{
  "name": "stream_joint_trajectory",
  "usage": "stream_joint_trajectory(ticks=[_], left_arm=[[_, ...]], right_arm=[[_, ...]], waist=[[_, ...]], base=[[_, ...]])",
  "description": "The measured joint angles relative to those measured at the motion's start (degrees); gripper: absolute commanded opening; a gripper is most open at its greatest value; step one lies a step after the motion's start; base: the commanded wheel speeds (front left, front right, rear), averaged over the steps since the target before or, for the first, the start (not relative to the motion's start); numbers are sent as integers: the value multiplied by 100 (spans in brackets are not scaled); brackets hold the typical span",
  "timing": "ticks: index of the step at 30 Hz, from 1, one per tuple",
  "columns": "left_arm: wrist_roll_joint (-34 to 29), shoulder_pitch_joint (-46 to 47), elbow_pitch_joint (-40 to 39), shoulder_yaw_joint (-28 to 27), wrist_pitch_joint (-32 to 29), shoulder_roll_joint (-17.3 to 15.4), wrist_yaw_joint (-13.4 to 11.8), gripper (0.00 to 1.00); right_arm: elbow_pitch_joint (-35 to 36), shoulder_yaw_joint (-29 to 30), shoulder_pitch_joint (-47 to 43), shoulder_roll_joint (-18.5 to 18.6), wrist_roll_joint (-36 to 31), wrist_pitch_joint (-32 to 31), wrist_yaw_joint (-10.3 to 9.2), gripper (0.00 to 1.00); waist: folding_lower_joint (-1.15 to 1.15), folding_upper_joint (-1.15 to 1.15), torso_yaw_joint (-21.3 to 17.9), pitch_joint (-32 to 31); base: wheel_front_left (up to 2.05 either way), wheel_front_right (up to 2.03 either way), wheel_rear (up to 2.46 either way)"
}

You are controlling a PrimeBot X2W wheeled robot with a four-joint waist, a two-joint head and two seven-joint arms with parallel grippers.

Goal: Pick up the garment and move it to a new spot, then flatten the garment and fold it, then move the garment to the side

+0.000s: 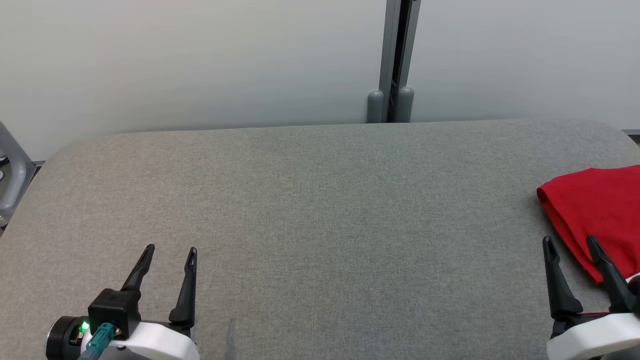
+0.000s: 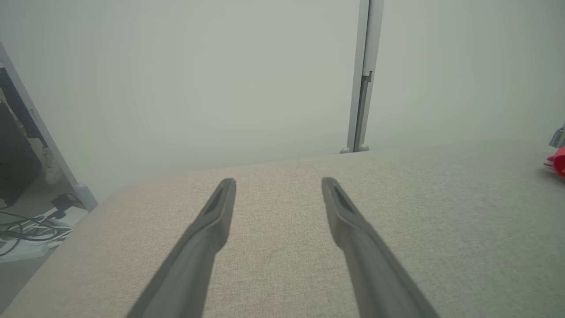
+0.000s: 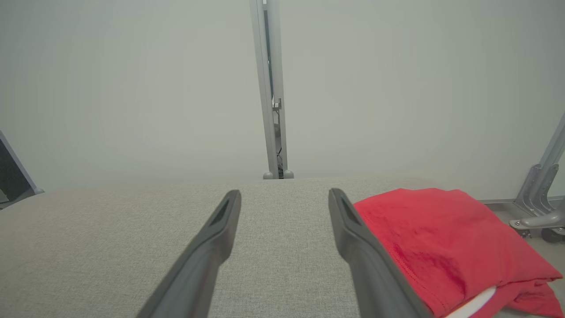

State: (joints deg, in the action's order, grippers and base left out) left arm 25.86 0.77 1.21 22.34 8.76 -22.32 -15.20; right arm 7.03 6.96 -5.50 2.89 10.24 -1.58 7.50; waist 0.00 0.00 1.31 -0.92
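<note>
A red garment [image 1: 597,210] lies folded at the table's right edge, partly cut off by the head view's border. In the right wrist view the garment [image 3: 446,238] lies just right of my fingers, with a white patch showing under its near corner. My right gripper [image 1: 571,242] is open at the lower right, its right finger in front of the garment's near edge, nothing between the fingers [image 3: 284,196]. At the lower left my left gripper [image 1: 170,250] stands open over bare table, far from the garment. A red sliver of the garment [image 2: 559,161] shows at the left wrist view's right edge.
The grey fabric-covered table [image 1: 320,210] spreads wide between the two grippers. A pale partition wall with a grey post [image 1: 395,60] stands behind it. A grey metal frame [image 1: 12,170] sits past the left edge, with cables [image 2: 26,229] on the floor there.
</note>
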Motion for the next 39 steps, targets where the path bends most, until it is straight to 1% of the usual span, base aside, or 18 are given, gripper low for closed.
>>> stream_joint_trajectory(ticks=[26,27,32,39], left_arm=[[0,31,15,63,35,-74,-51,100],[0,18,44,70,32,-52,-49,0],[3,-233,274,201,24,177,-47,0],[626,-255,396,148,33,354,136,0]], right_arm=[[-30,-22,-35,0,10,-125,0,100],[-67,-23,-38,-8,8,-126,0,0],[-363,-34,-155,-114,13,-143,1,0],[-615,189,-63,-130,677,-381,0,0]], waist=[[0,0,107,24],[0,0,108,24],[0,0,107,26],[0,0,93,32]], base=[[0,0,0],[0,0,0],[0,0,0],[0,0,0]])
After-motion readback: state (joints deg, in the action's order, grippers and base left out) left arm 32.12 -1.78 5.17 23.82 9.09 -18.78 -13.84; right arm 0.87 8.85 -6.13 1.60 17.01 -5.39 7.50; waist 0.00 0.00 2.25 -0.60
